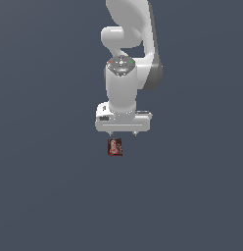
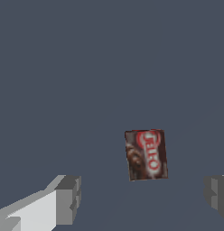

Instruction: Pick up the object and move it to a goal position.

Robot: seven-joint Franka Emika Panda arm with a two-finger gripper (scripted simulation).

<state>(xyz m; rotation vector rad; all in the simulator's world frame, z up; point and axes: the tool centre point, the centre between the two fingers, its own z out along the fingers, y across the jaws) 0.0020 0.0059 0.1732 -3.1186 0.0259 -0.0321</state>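
Wide-spread grey fingers (image 2: 68, 198) of the gripper (image 1: 122, 133) hover, empty, over the box (image 2: 146, 154) (probably light, stiff cardboard); pinch its narrow sides.

A flat, plain dark grey-blue surface (image 1: 50, 196) fills the scene, with one small dark red box (image 1: 115, 147) lying directly on it, printed face up

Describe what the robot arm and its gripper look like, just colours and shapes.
The arm is glossy white with rounded, bulbous links, darker grey along one side, and a grey joint cap bearing small red and green marks. The gripper has a wide white crossbar body; the wrist view shows blocky grey fingertips.
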